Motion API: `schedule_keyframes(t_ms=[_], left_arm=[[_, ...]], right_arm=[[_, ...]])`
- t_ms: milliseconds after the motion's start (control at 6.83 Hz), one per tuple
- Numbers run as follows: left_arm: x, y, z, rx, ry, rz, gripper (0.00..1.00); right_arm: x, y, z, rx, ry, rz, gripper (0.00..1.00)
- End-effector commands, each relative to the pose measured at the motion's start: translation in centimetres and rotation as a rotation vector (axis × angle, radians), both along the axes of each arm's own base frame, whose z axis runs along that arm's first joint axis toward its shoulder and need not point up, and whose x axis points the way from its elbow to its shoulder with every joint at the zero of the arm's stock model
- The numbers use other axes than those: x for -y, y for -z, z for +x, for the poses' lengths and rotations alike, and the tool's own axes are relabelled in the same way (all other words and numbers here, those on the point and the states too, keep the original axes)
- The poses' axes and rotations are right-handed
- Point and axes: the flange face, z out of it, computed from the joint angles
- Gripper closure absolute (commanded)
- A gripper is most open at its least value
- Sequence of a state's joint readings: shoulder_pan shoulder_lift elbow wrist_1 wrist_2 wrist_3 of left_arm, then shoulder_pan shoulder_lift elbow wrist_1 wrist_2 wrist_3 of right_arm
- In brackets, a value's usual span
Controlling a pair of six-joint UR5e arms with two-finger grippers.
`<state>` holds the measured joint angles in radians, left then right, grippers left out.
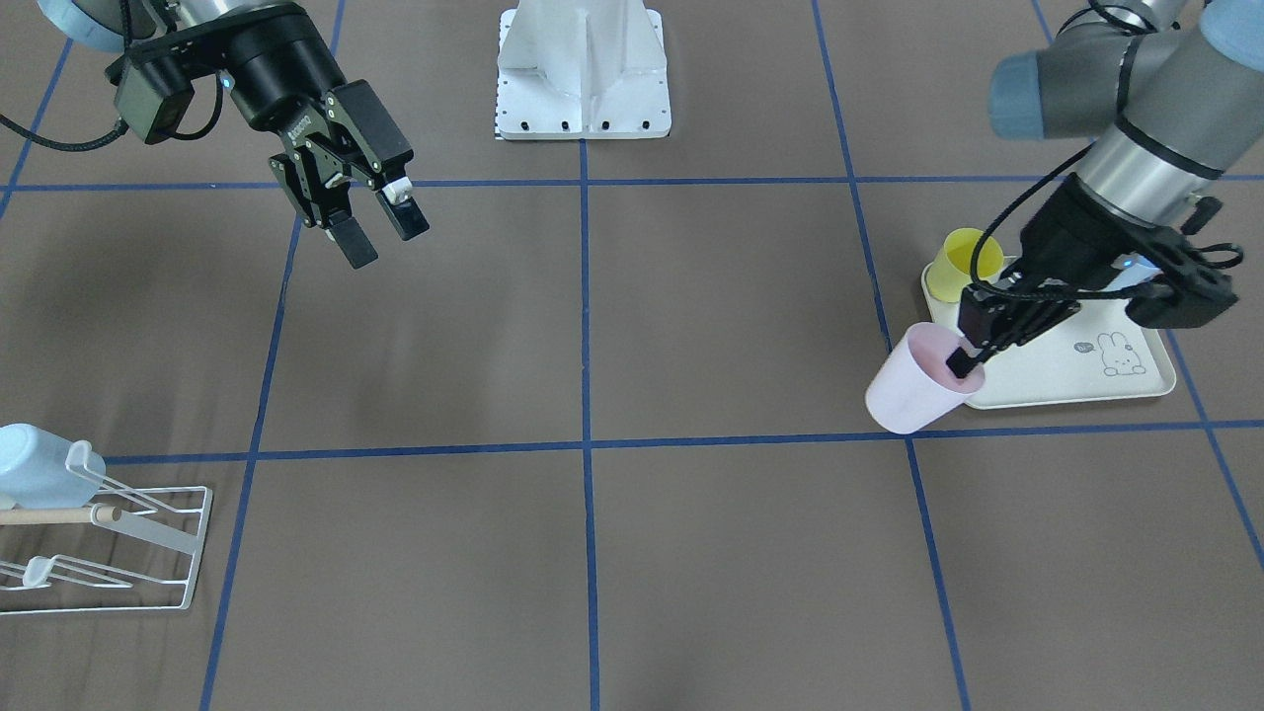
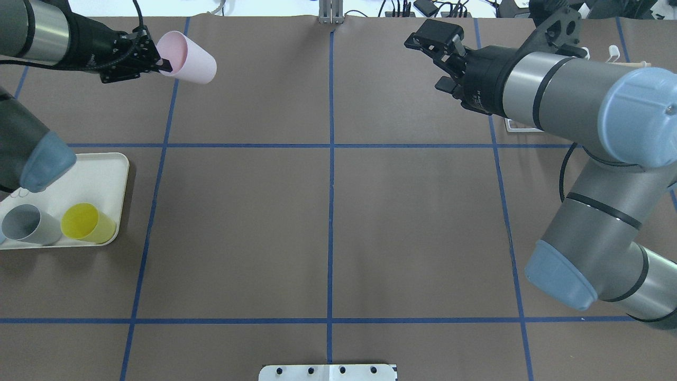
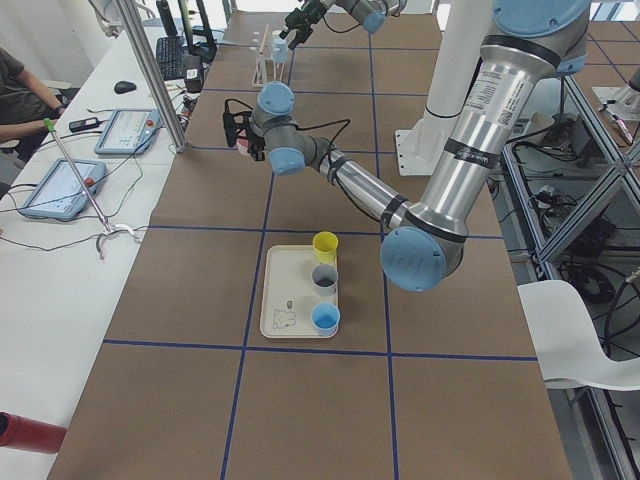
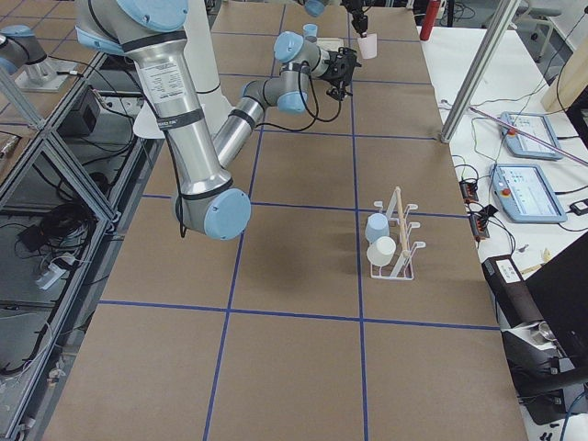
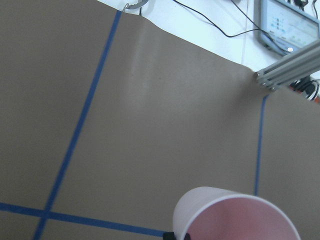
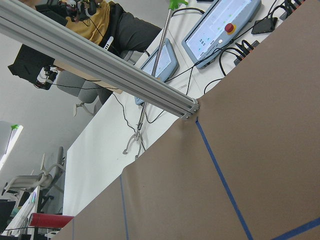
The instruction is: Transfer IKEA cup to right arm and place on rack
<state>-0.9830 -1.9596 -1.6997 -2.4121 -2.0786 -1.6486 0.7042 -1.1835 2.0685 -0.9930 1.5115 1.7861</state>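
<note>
The IKEA cup [image 1: 913, 385] is pale pink and hangs tilted just off the tray's corner. My left gripper [image 1: 963, 360] is shut on its rim, one finger inside the mouth. In the overhead view the same cup [image 2: 191, 64] is at the far left with the left gripper [image 2: 161, 63] to the left of it. The left wrist view catches only its rim [image 5: 235, 215] at the bottom. My right gripper [image 1: 380, 229] hovers open and empty over the table's other half, also far back in the overhead view [image 2: 439, 61]. The white wire rack [image 1: 148, 538] stands near the operators' edge.
A light blue cup [image 1: 39, 474] sits on the rack, and the right side view shows a white cup [image 4: 381, 250] there too. The cream rabbit-print tray [image 1: 1086, 387] holds a yellow cup [image 1: 963, 259] and a grey cup [image 2: 29, 225]. The robot's white base [image 1: 583, 79] is midway along one edge of the table.
</note>
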Motion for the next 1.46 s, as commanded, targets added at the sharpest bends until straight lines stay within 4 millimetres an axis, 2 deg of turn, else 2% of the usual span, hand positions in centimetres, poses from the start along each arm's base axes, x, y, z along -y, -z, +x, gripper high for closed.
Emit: schedule_keyframes(t_ms=[0,293,439,732,878,1024,1317], left_arm=[[-2.8,0.7,3.2,-0.384,0.081,-0.094,1.00],[-5.3,2.9,5.1,-0.666,0.113,-0.188,1.00],[-6.8,4.3,6.2,-0.788,0.115,-0.202,1.00],[-7.6,8.3,8.1,-0.903,0.083,-0.240,1.00],[-8.7,9.7,10.0,-0.945,0.070,-0.265,1.00],[-10.4,12.5,12.0,-1.027,0.079,-0.279,1.00],[-11.0,13.7,13.1,-1.085,0.086,-0.328,1.00]], right_arm=[[-0.2,0.3,0.2,0.043,0.000,-0.003,0.00],[-0.7,0.5,0.6,0.088,0.005,0.026,0.00],[-0.8,1.4,0.6,0.160,0.004,-0.013,0.00],[-1.6,1.4,0.3,0.334,0.029,0.036,0.00],[-1.7,1.3,-0.2,0.347,0.035,0.040,0.00],[-2.1,1.5,-0.8,0.352,0.041,0.038,0.00],[-2.2,1.6,-0.8,0.363,0.043,0.030,0.00]])
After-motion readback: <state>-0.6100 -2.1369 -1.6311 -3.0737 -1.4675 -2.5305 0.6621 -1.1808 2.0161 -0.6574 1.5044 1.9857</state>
